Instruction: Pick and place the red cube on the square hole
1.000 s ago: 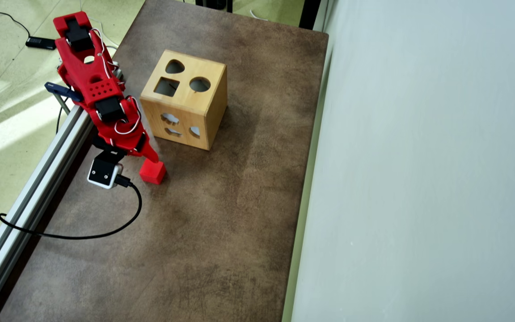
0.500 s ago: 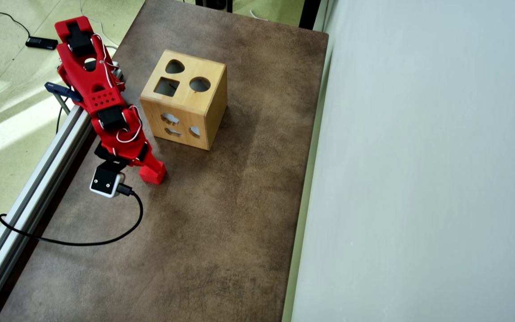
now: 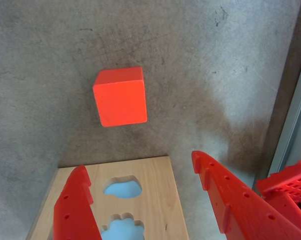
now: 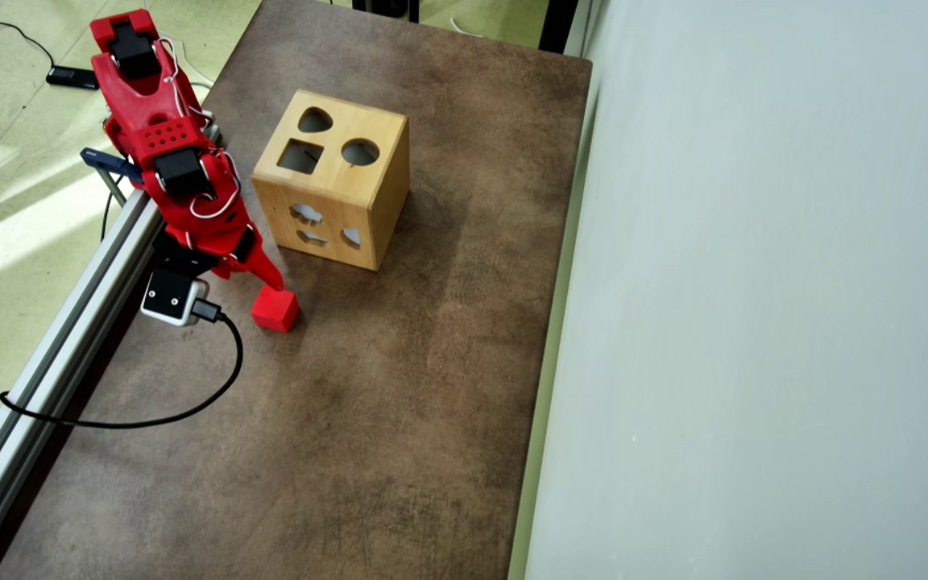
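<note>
Half a second back the gripper (image 3: 140, 167) sat right down over the red cube (image 4: 275, 309); now the arm has risen a little and the cube shows whole again, unmoved on the table (image 4: 399, 387). In the wrist view the jaws stand spread wide and empty, with the cube (image 3: 120, 96) lying clear beyond the fingertips (image 3: 79, 176), just off the upper edge of the wooden box (image 4: 333, 179). The square hole (image 4: 300, 156) is in the box's top face, beside the round and heart-shaped ones.

The risk, as I judge it, is a repeat miss: the cube sits slightly turned against the jaw line (so a finger could catch a corner), which would push it along the table rather than pinch it. The box wall is also near enough to snag the finger on that side.
</note>
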Available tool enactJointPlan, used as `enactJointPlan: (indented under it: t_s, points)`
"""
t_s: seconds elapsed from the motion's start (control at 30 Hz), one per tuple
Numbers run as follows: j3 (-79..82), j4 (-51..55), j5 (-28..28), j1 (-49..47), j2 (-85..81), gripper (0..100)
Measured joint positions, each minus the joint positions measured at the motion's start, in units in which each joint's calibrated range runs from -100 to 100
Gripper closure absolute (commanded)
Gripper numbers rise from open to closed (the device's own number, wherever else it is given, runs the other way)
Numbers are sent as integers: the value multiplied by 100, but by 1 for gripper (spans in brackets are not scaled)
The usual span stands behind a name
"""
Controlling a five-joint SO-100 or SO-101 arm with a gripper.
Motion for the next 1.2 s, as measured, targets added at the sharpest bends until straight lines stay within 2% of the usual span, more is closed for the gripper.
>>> enactJointPlan:
  t_s: [0.17, 0.8, 1.2]
  points:
    - [0, 32, 0, 0, 0, 61]
    - [0, 32, -5, -151, 0, 61]
    - [0, 32, -269, -496, 59, 61]
